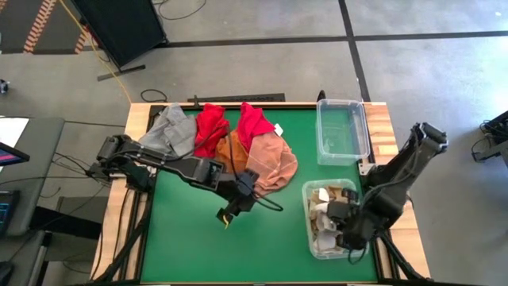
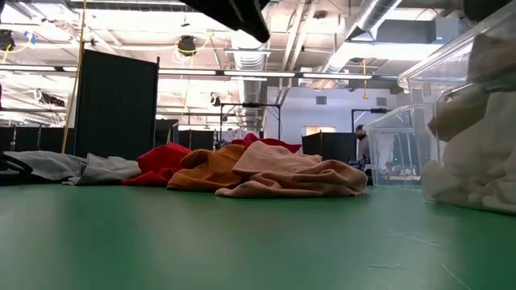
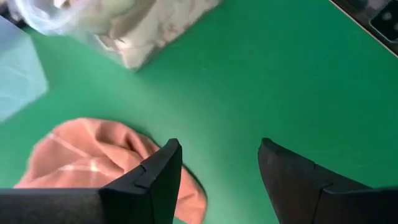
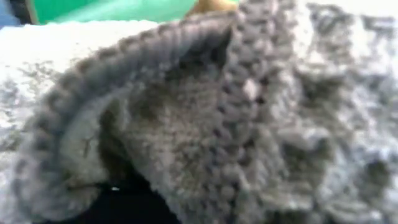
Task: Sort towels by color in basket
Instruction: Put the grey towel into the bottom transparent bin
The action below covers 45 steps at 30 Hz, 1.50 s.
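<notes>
**Towel pile, two bins and both arms over the green tabletop**

The towels form a pile at the far middle of the tabletop [image 1: 198,246]: a grey towel [image 1: 168,131], a red towel [image 1: 210,127], an orange towel [image 1: 232,151], a second red towel [image 1: 252,123] and a pink towel [image 1: 274,163] at the near right edge. The left gripper [image 3: 217,171] hangs above bare green just beside the pink towel; its fingers [image 3: 155,180] stand apart and hold nothing, the pink towel lying beside one finger, not between them. The near bin [image 1: 311,230] holds pale towels [image 1: 321,214]. The right gripper [image 1: 349,226] reaches into this bin, pressed close against knitted cloth; whether its fingers grip cannot be told. The far bin [image 1: 343,131] stands behind.
</notes>
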Tool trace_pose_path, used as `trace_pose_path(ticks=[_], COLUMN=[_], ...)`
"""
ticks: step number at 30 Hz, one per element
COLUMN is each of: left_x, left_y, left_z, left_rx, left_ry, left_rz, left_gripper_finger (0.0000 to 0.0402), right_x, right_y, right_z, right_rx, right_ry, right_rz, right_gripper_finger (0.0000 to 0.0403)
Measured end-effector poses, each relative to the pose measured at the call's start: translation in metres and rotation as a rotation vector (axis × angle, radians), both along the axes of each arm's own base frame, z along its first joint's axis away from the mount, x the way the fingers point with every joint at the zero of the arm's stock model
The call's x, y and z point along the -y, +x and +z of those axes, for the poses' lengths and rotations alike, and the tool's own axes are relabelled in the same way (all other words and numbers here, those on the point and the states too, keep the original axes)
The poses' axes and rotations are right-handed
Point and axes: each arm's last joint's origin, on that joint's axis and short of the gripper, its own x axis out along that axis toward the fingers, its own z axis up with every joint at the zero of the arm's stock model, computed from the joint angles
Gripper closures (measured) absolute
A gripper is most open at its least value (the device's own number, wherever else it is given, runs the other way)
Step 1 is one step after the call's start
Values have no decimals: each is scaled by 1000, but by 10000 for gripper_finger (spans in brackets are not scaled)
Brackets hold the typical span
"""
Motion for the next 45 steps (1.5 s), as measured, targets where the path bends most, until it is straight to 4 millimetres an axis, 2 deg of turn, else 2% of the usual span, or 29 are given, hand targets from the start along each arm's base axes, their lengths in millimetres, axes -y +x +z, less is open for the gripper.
trace_pose_path(ticks=[4, 11, 24, 33, 42, 45], left_x=[8, 16, 19, 17, 15, 16], left_y=[-3, -11, -22, -31, -36, -35], left_z=[-4, -28, -65, -88, -99, -98], left_rx=[-21, -98, -178, -226, -252, -239], left_ry=[-16, -16, -18, -11, -8, -8], left_rz=[-15, -30, -10, -6, -5, -13], left_gripper_finger=[202, 202, 202, 202, 202, 202], right_x=[-6, -7, 4, 8, 15, 18], right_y=[9, 16, 24, 25, 20, 16], right_z=[-23, -64, -87, -82, -43, -32], right_rx=[-83, -197, -222, -222, -146, -130], right_ry=[-26, 23, 112, 155, 240, 259], right_rz=[19, 6, -33, -56, -82, -93], right_gripper_finger=[323, 321, 312, 299, 179, 155])
